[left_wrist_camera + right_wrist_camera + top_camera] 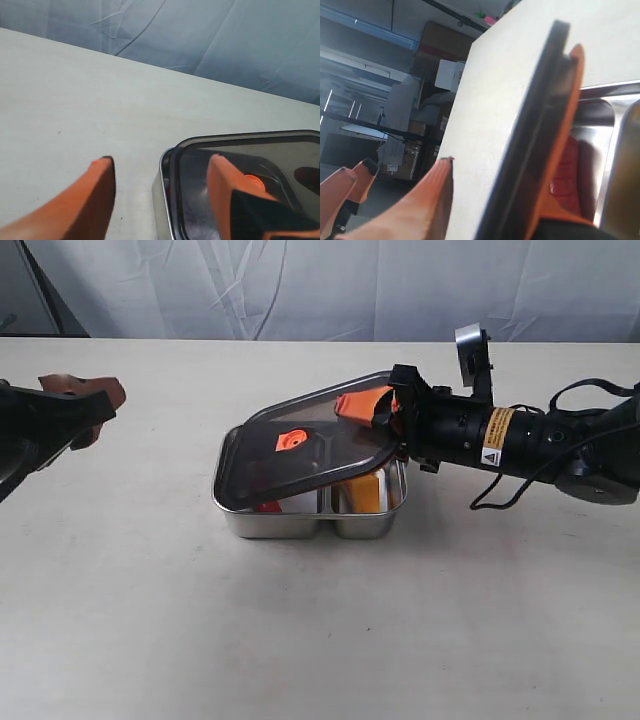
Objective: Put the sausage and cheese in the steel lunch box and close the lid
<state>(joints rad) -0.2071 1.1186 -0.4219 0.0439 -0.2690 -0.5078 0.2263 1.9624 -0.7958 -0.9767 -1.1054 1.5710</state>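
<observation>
Exterior view: the lid [305,445], dark translucent plastic, lies tilted over the steel lunch box [300,525] at centre frame, its lower-left edge resting on the box. The right gripper [378,415] is clamped on the raised rim at the lid's upper right. Beneath it, the sausage [268,506] occupies the left compartment and the cheese [362,492] the right. The left gripper [100,405], at the far left, stands spread and empty. The lid looks stiff, light and smooth, so a one-edge hold may let it pivot. The polished box could skid on the counter [150,620] when pressed.
</observation>
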